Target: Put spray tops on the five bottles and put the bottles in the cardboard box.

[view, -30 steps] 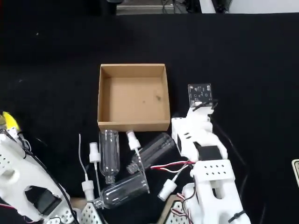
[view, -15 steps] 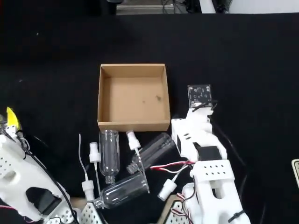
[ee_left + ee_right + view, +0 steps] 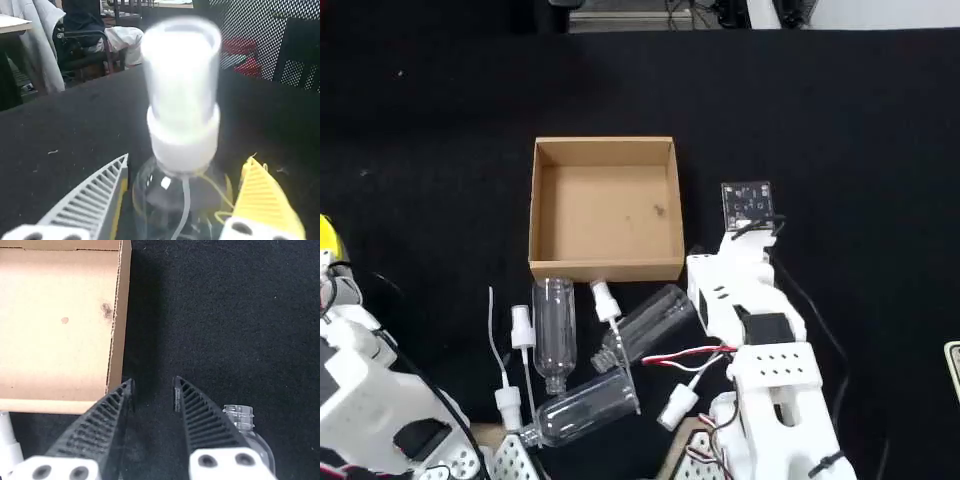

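One capped bottle (image 3: pixel 182 125) sits gripped in the left end effector (image 3: pixel 189 160), so lift it clear over the box (image 3: pixel 606 268) wall before releasing, while the right end effector (image 3: pixel 152 385) hangs narrowly parted and empty.

blurred spray top (image 3: pixel 181 90), its bottle (image 3: pixel 162 197) cut off at edge

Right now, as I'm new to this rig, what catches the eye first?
The capped bottle held in the left gripper, close to its camera. Then the open cardboard box at mid-table, with uncapped bottles and loose spray tops lying along its near side, beside the narrowly parted right gripper.
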You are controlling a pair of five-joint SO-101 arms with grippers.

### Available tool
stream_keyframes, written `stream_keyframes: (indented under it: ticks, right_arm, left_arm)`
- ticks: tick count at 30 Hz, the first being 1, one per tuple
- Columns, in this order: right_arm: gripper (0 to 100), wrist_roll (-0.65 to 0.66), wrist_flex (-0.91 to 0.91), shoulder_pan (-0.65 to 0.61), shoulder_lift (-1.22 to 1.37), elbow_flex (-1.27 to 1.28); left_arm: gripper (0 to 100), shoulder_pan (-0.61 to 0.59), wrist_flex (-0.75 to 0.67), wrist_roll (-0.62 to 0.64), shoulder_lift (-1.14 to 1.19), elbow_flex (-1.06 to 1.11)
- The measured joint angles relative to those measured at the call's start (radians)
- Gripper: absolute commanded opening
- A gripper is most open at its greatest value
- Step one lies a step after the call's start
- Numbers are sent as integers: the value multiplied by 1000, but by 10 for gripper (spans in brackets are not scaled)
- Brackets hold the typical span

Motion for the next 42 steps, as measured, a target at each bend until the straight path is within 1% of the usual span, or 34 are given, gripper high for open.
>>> stream_keyframes:
  ticks: [4,20,22,28,30,32,37,42]
  right_arm:
    - [106,0,0,0,0,0]
    - [106,0,0,0,0,0]
    - [106,0,0,0,0,0]
    - [106,0,0,0,0,0]
    - [106,0,0,0,0,0]
    - [106,0,0,0,0,0]
    - [106,0,0,0,0,0]
    - [106,0,0,0,0,0]
  left_arm:
    - [324,0,37,3,-31,0]
    - [322,0,37,3,-32,25]
    - [280,0,37,3,-32,25]
    - [23,2,37,3,-32,35]
    - [44,6,37,2,-32,35]
    - [26,14,37,-23,-32,35]
    - [29,49,37,-40,-34,35]
    - [29,137,28,-40,-118,26]
